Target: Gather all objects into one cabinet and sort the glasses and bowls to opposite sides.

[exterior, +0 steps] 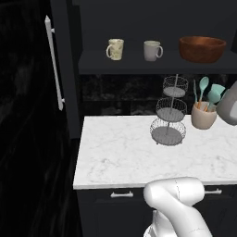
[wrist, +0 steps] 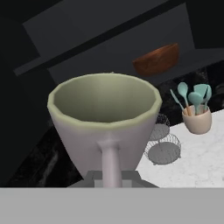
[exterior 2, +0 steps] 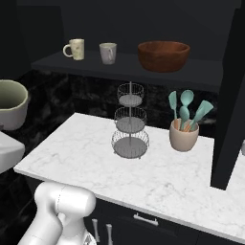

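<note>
A pale grey-beige mug [wrist: 103,118] sits large and close in the hand view, its handle toward the camera, with my gripper [wrist: 112,178] shut on that handle. The same mug [exterior 2: 9,109] hangs in front of the counter and the black cabinet; it also shows at the right edge [exterior: 229,107] of the left base view. On the cabinet's dark shelf [exterior: 139,65] stand a cream mottled mug [exterior: 115,49], a plain grey mug [exterior: 152,50] and, to their right, the reddish-brown wooden bowl [exterior: 202,48]. The cabinet door [exterior: 32,92] with its long white bar handle [exterior: 53,62] stands open at the left.
A white marble counter [exterior: 120,157] lies below the shelf. A tiered wire basket [exterior: 169,113] and a beige pot of teal utensils [exterior: 204,111] stand on it. Low drawers with short handles [exterior: 121,195] run under the counter's front edge. A dark upright panel [exterior 2: 229,119] is at the right.
</note>
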